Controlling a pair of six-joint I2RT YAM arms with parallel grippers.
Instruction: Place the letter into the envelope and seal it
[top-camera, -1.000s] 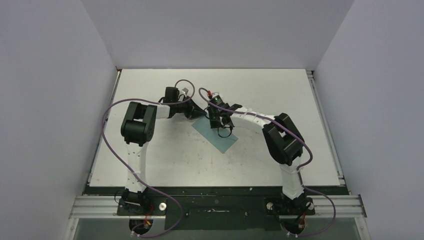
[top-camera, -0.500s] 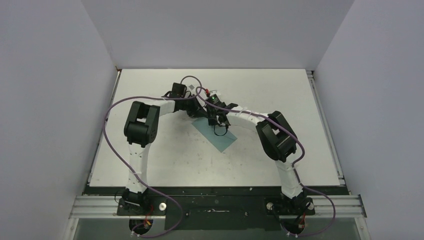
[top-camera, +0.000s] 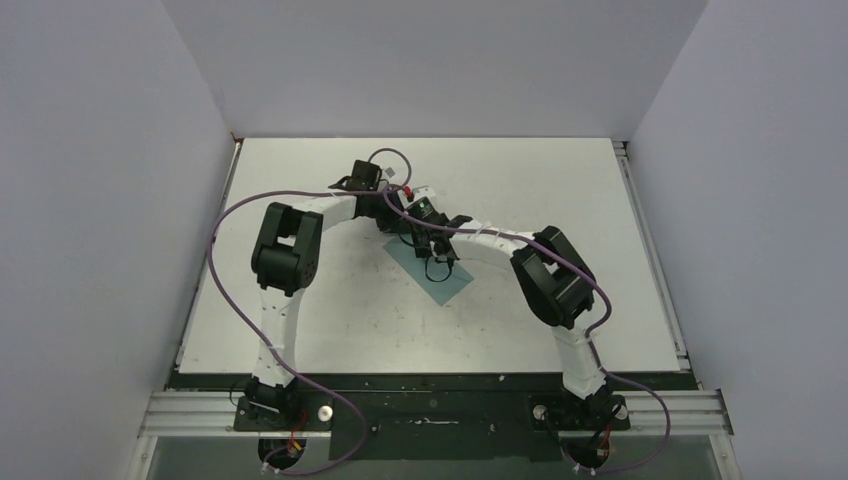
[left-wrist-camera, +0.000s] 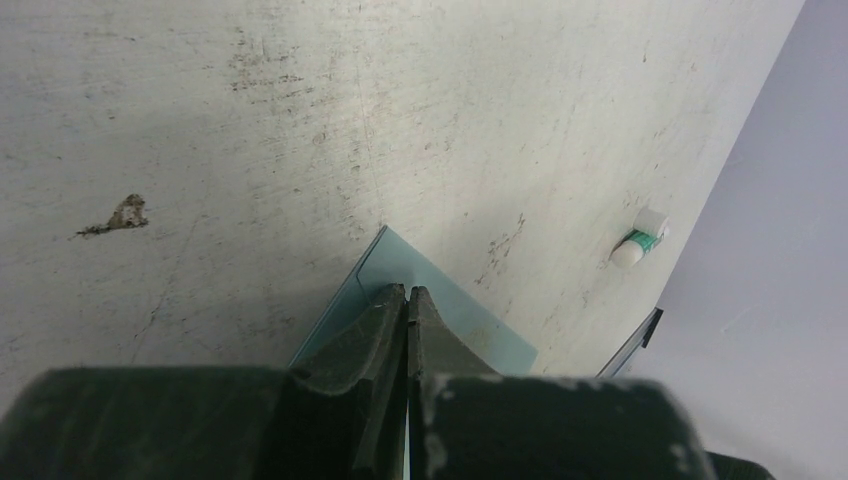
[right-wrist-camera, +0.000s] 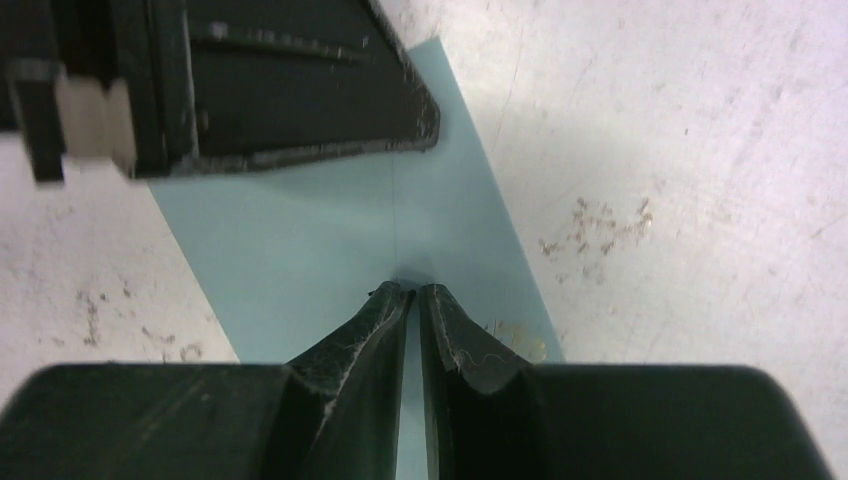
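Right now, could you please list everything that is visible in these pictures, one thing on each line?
envelope: one, teal, flat near the middle of the table, under both hands.
stick: one, small, white with a green band, lying on the table apart from the envelope.
letter: none in view.
table: one, off-white and scuffed, with pale grey walls on three sides.
cables: purple, looping along both arms.
left hand: one, black, fingers shut, tips over a corner of the envelope.
right hand: one, black, fingers almost together, tips on the envelope.
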